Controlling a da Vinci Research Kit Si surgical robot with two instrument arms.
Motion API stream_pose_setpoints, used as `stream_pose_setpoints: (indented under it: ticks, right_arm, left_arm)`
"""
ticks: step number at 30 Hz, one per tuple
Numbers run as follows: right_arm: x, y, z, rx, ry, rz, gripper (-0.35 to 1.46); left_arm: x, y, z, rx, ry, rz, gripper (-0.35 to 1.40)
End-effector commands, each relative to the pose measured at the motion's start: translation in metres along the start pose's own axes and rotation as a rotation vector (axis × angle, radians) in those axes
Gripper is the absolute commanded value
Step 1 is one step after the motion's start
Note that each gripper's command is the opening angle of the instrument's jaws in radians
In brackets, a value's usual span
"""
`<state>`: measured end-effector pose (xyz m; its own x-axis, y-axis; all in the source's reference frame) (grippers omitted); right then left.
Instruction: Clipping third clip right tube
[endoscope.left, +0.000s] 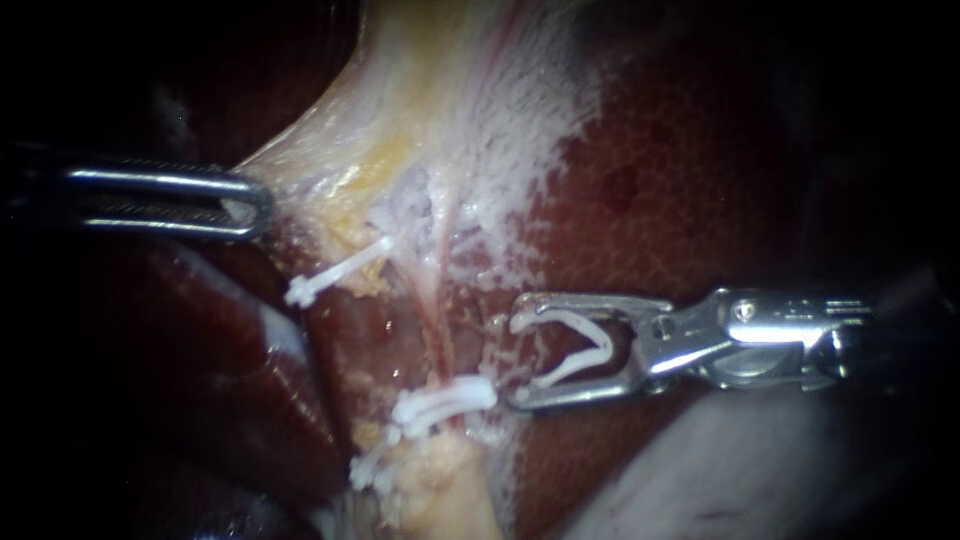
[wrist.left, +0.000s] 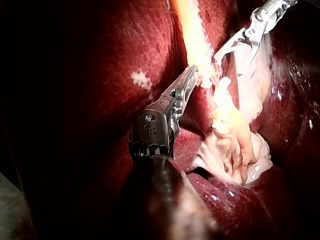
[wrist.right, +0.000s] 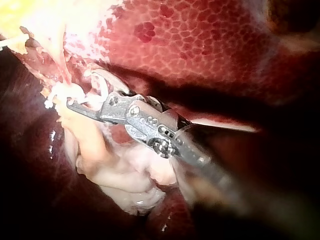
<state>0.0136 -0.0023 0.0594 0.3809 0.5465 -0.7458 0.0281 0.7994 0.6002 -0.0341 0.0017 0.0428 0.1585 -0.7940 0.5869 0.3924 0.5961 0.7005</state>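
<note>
Our left instrument (endoscope.left: 255, 205), at the middle left, has its pincer clamped on the pale tissue (endoscope.left: 330, 150). We think it pulls sideways so the right tube (endoscope.left: 437, 320) is stretched and easy to reach. Our right instrument (endoscope.left: 518, 352), at the lower right, holds an open clip (endoscope.left: 603, 342) in its wide pincer. The clip is just beside that tube, not around it yet.

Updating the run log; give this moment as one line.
left instrument: jaws shut on pale tissue | right instrument: open clip held, beside tube, not around it
</note>
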Motion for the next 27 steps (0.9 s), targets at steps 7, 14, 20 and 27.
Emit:
stream_pose_setpoints:
  ticks: [7, 14, 20, 27]
  right_arm:
    - [0.0001, 0.0004, 0.0021, 0.034, -0.006, 0.007, 0.54]
    - [-0.0004, 0.001, 0.0043, 0.082, -0.018, 0.012, 0.53]
    - [-0.0002, 0.0012, 0.0059, 0.104, -0.023, 0.006, 0.53]
    - [0.0002, 0.0015, 0.0069, 0.106, -0.024, 0.002, 0.53]
  left_arm:
    - [-0.0001, -0.0005, 0.0, -0.003, -0.001, 0.005, -0.35]
    - [-0.0002, -0.001, -0.0001, -0.006, -0.003, 0.01, -0.35]
    - [-0.0002, -0.0012, 0.0, -0.008, -0.003, 0.01, -0.35]
    - [-0.0002, -0.0013, 0.0001, -0.01, -0.003, 0.009, -0.35]
